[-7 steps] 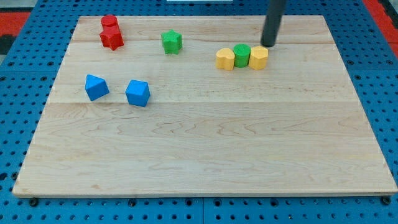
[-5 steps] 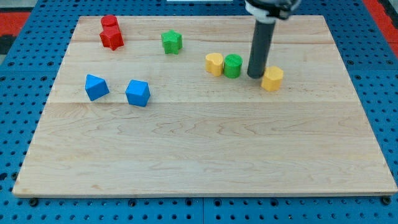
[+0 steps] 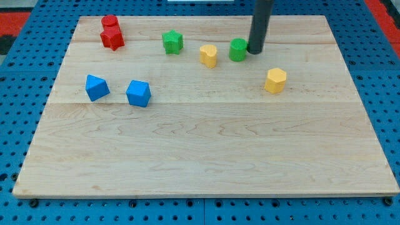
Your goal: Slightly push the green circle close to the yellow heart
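The green circle (image 3: 237, 49) sits near the view's top, right of centre. The yellow heart (image 3: 208, 55) lies a short gap to its left, not touching it. My tip (image 3: 255, 50) stands right against the green circle's right side. A yellow hexagon block (image 3: 275, 80) lies apart, below and to the right of my tip.
A green star block (image 3: 172, 42) lies left of the yellow heart. Two red blocks (image 3: 112, 33) sit together at the top left. Two blue blocks (image 3: 97, 87) (image 3: 138, 93) lie at the left. The wooden board (image 3: 206, 144) ends at a blue pegboard surround.
My tip came down between the green circle and the yellow hexagon, then went back up to the circle's right side. The heart and circle shifted left and upward; the hexagon moved down-right.
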